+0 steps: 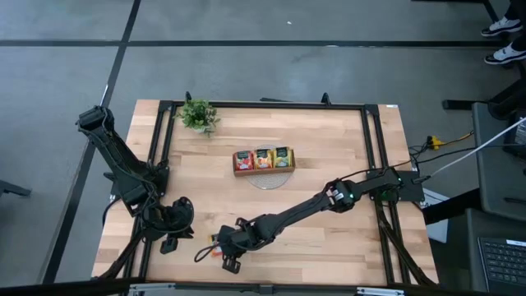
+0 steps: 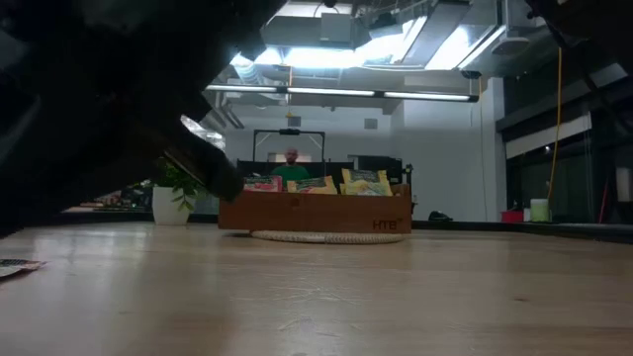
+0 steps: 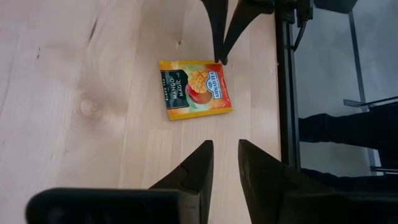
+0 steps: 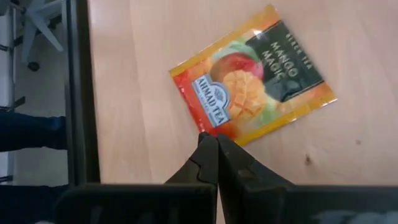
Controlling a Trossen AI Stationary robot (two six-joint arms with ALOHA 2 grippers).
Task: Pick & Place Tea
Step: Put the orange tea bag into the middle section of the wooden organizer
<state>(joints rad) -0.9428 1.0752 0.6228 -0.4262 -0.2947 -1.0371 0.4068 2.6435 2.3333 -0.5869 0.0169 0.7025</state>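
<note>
One orange tea sachet, with a mango picture and a dark label, lies flat on the wood close to the table's near edge. My right gripper reaches across the table to it; its fingers are shut and their tips sit at the sachet's red edge. My left gripper hovers just left of the sachet, apart from it, with a narrow gap between its fingers. More sachets stand in the wooden tray. My right gripper's shut fingertips meet the sachet's red edge close to one corner, slanting down from the table's right. The sachet lies flat on the table. Whether the edge is pinched between the tips or only touched, I cannot tell.
The three-compartment tray rests on a round pale mat at mid-table. A small potted plant stands at the far left. A black frame rail runs along the near edge beside the sachet. A person sits in the room beyond.
</note>
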